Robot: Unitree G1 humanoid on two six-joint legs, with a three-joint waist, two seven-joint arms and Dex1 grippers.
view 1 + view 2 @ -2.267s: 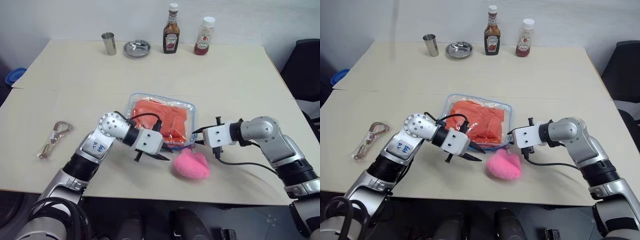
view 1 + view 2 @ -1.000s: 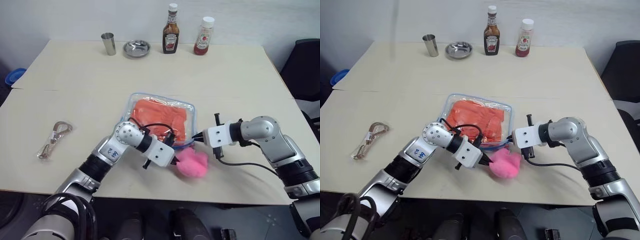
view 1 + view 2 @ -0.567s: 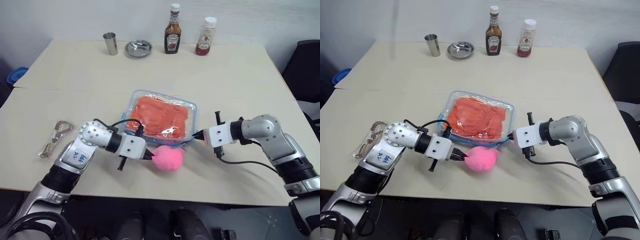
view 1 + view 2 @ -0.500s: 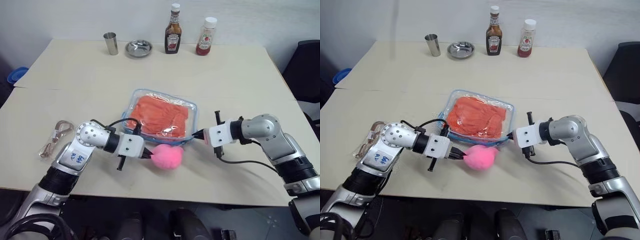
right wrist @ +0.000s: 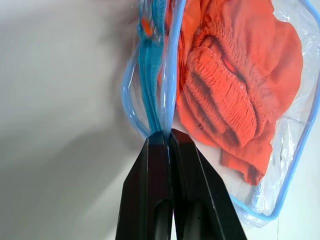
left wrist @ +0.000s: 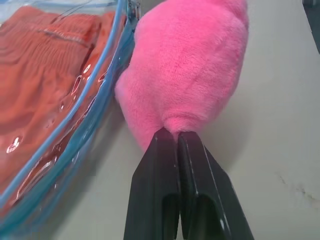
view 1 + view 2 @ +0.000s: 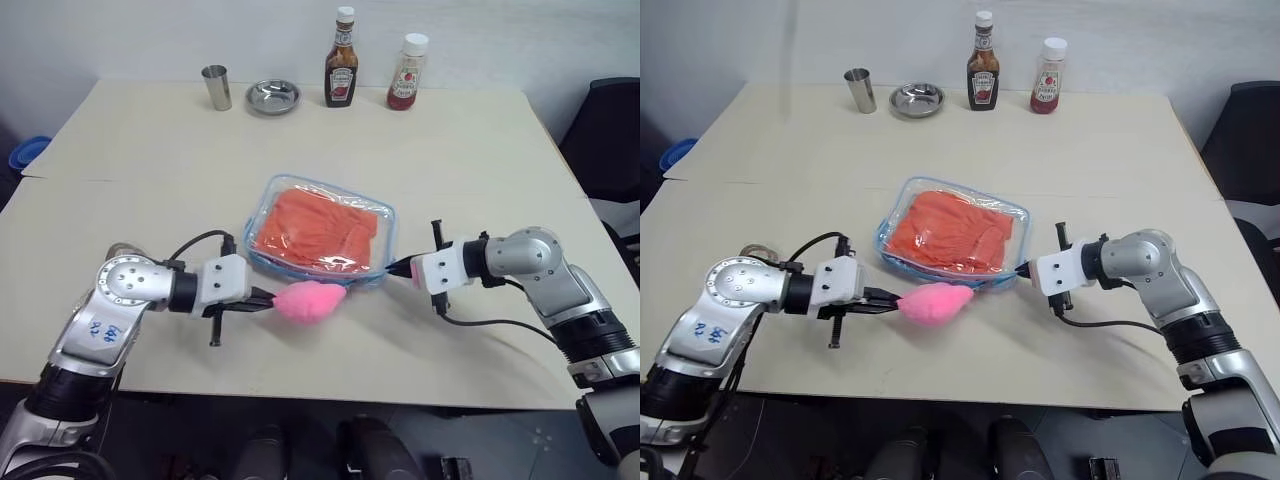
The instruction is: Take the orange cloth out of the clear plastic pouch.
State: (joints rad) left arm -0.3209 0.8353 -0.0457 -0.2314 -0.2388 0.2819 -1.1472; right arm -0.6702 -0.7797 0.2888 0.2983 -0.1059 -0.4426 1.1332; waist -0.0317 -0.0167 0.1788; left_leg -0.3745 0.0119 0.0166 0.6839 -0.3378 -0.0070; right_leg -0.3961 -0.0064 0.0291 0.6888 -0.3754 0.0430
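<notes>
The clear plastic pouch (image 7: pixel 322 205) with light blue trim lies mid-table, and the orange cloth (image 7: pixel 318 232) sits folded inside it. My right gripper (image 7: pixel 396 268) is shut on the pouch's blue edge at its near right corner (image 5: pixel 150 107); the rumpled orange cloth (image 5: pixel 235 95) shows through the plastic just beyond. My left gripper (image 7: pixel 268 301) is shut on a pink plush toy (image 7: pixel 310 300), pinching its fluffy end (image 6: pixel 172 131). The toy is held just above the table against the pouch's near left edge (image 6: pixel 82 127).
A metal cup (image 7: pixel 216 87), a small steel bowl (image 7: pixel 273 96) and two sauce bottles (image 7: pixel 342 58) (image 7: pixel 405 72) stand along the far edge. A small clear packet (image 7: pixel 118 248) peeks out behind my left arm. A black chair (image 7: pixel 610 125) stands at the right.
My left gripper took hold of the pink plush toy and moved it left, from the pouch's near right corner to its near left edge. The right gripper kept still on the pouch.
</notes>
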